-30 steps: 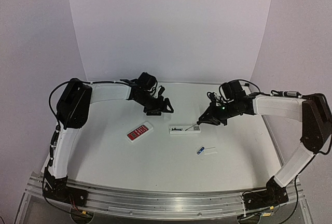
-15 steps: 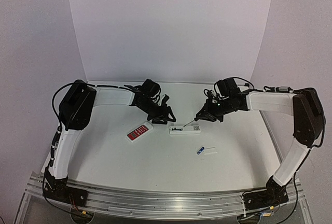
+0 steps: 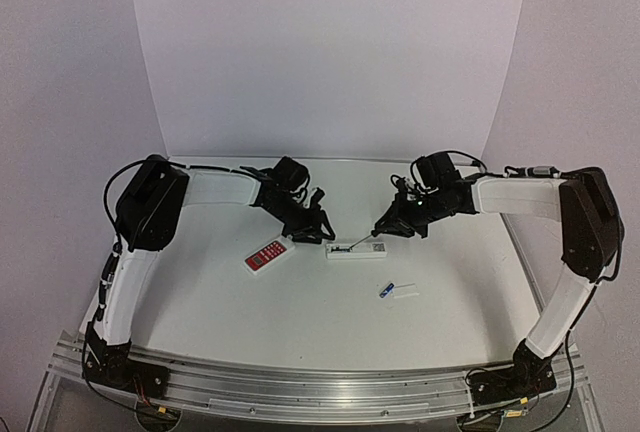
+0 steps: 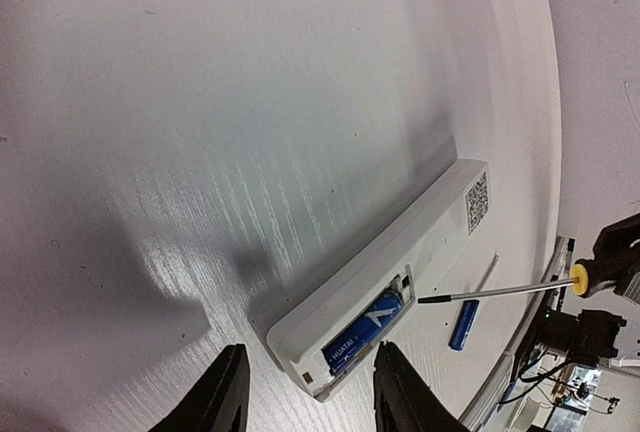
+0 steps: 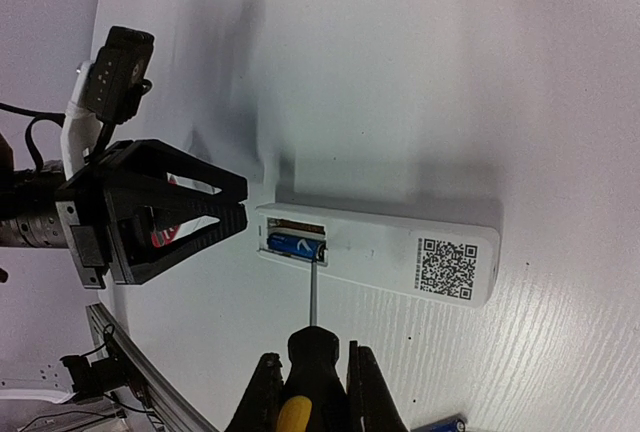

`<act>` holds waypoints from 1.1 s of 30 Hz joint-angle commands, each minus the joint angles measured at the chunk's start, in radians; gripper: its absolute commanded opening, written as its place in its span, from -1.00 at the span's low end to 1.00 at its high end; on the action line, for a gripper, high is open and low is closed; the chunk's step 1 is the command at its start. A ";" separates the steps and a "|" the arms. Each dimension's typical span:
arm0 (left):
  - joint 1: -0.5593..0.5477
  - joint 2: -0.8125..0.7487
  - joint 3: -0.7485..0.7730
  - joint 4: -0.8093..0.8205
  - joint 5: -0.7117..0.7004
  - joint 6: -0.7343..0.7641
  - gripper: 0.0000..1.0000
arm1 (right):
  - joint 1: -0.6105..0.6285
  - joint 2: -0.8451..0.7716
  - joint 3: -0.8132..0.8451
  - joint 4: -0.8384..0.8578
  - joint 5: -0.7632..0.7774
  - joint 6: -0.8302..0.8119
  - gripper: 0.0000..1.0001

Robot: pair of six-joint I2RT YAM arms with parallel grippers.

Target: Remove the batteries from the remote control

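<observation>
One blue battery (image 5: 296,245) sits in the opened left end of the remote control (image 3: 356,249), mid-table; the other battery (image 3: 385,292) lies loose nearer us. It's light, slick and apt to roll, so we'd lever it at one end. The right gripper (image 5: 313,377), clamped on the screwdriver (image 5: 313,302), has brought its tip in. The left gripper (image 4: 310,397), part open, has slid up beside that end.

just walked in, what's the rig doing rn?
The right gripper holds a screwdriver, its tip at the battery inside the opened remote. The left gripper hovers open at that end of the remote, not gripping it. The other battery lies loose on the table beside the cover.
</observation>
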 commanded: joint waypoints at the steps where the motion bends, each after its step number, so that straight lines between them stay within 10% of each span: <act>1: -0.004 0.028 -0.002 -0.005 -0.009 0.007 -0.22 | 0.001 0.021 0.036 0.020 -0.027 0.008 -1.00; 33: -0.021 0.067 0.000 -0.005 0.043 0.000 -0.86 | 0.005 0.091 -0.019 0.179 -0.132 0.095 -1.00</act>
